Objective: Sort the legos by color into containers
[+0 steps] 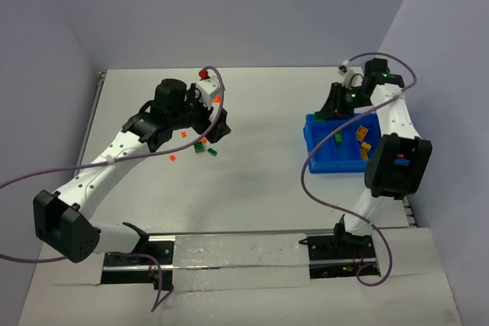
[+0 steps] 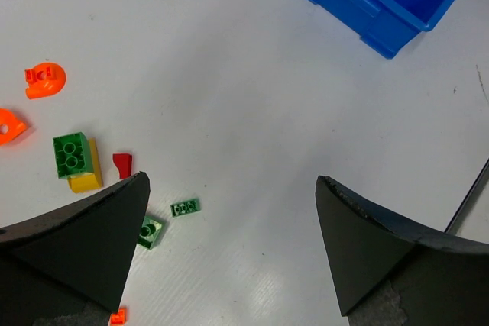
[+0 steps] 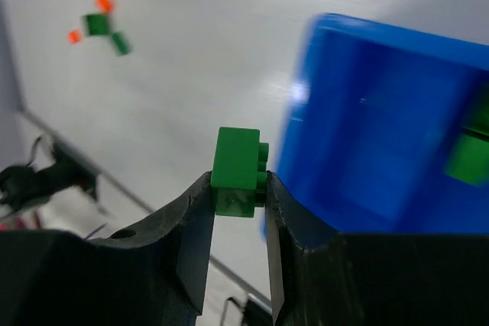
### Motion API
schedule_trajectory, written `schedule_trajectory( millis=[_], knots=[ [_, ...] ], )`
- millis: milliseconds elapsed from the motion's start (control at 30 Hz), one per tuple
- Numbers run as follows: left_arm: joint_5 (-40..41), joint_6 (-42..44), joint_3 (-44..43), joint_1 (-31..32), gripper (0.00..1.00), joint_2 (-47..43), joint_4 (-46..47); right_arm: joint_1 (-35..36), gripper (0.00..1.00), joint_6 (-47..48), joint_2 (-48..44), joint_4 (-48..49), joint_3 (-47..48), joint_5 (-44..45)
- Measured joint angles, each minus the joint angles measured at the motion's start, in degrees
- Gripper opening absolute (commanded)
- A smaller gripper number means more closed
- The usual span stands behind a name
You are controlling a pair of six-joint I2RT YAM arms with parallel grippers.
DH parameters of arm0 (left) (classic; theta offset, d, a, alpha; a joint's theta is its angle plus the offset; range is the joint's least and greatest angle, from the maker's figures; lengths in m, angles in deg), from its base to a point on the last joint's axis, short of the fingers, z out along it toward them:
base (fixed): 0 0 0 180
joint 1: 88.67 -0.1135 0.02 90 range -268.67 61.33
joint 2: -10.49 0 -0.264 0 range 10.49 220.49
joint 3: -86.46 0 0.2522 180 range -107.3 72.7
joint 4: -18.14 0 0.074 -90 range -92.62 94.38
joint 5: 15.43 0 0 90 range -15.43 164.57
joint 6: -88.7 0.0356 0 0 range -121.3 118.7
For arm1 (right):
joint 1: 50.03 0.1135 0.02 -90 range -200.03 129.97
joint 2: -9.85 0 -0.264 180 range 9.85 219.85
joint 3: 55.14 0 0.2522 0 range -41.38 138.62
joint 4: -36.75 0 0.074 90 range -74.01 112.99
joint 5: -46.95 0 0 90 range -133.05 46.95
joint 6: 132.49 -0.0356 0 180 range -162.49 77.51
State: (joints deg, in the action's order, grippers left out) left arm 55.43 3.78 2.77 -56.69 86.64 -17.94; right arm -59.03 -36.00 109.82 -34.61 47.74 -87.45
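Legos [image 2: 74, 154] lie loose on the table [image 2: 252, 97] below the left gripper [image 2: 231, 182], whose jaws stand wide apart and hold nothing. One small green piece [image 2: 150, 231] is half hidden by one finger. The right gripper [image 3: 237, 182] pinches a green brick [image 3: 237, 159] between its jaws, just beside the blurred edge of the blue bin [image 3: 367, 112], where a few pieces lie.

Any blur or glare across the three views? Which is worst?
Right wrist is worst: the blue bin and loose bricks smear, with a glare spot at the bin's left edge, while the held green brick is sharp. Left wrist: crisp throughout. Top view: even light, soft shadows, bricks tiny.
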Motion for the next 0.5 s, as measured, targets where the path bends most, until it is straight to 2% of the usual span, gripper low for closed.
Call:
schedule_trajectory(
  millis=[100,233,433,500],
  knots=[
    [1.5,-0.2,0.1,0.2,0.99,0.8,0.0,-4.5,0.0,4.5,-1.0,-0.7,0.6,10.0],
    [4.2,-0.2,-0.4,0.1,0.99,3.7,-0.2,-4.8,0.0,9.4,-2.3,-0.2,0.3,21.2],
    [7.0,-0.5,-0.4,-0.7,0.99,7.6,-0.6,-4.4,0.01,12.1,-1.6,0.6,0.3,29.8],
    [8.4,-1.0,-0.7,-1.1,0.98,8.9,-0.8,-4.3,0.05,12.5,-0.8,1.3,0.3,31.8]
  ],
)
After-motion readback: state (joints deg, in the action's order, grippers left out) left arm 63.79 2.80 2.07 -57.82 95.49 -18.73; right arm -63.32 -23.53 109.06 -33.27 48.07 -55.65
